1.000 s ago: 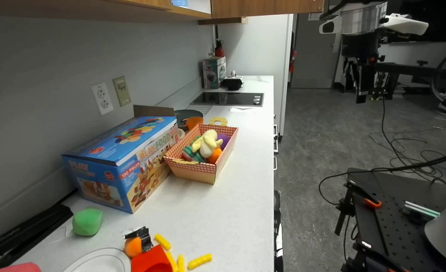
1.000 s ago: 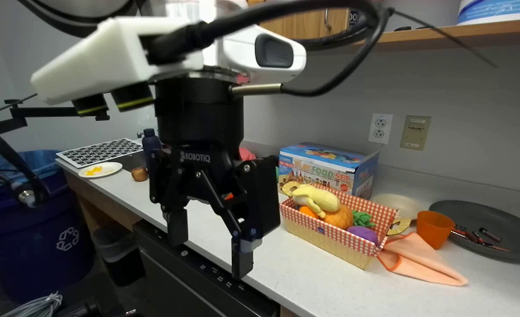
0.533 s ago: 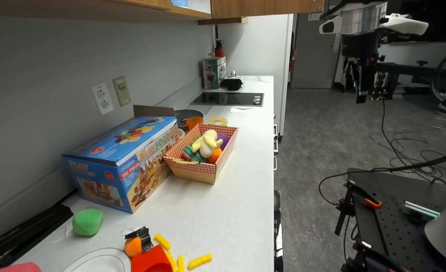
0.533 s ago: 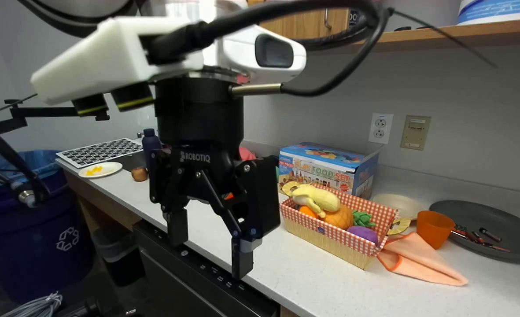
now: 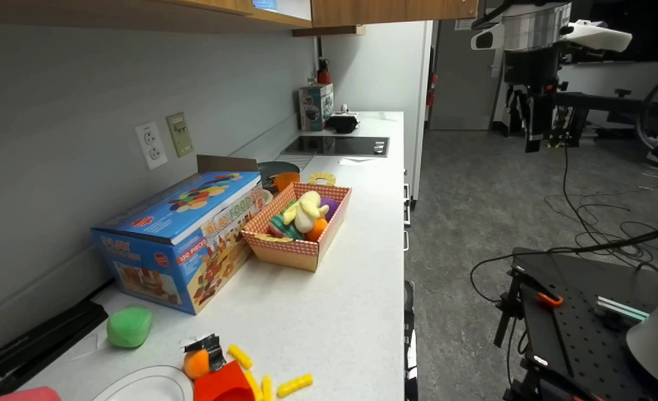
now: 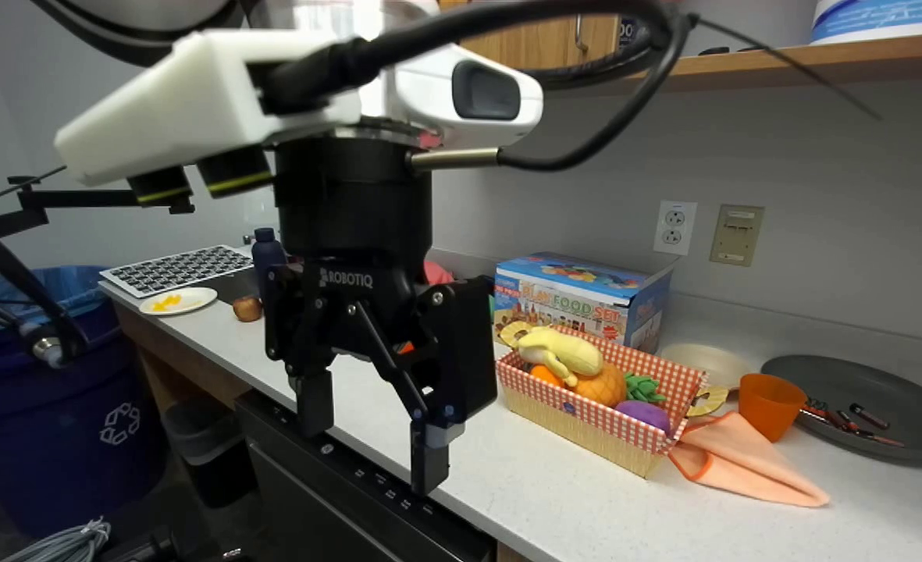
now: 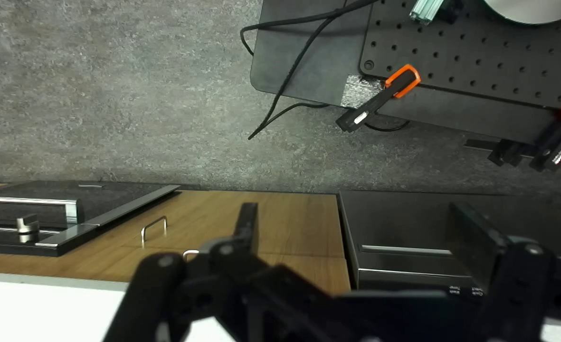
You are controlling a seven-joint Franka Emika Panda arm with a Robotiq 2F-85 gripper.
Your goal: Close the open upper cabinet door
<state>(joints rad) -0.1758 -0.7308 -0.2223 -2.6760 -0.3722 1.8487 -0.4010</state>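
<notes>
Nothing stirs across this last second: the upper cabinet door still juts out from the upper cabinets in an exterior view, so the closing push, I'd judge, has yet to begin. The gripper hangs lower and apart from it, jaws spread, nothing between them. Down the wrist view come the floor and dishwasher (no upper door there at all), likely little help for the approach.

Wrist view: gripper dark, out of focus; floor crisp; countertop blown to white. In an exterior view, wall dim, cabinet underside shaded. In an exterior view, recycling bin in shadow, glare on arm.
</notes>
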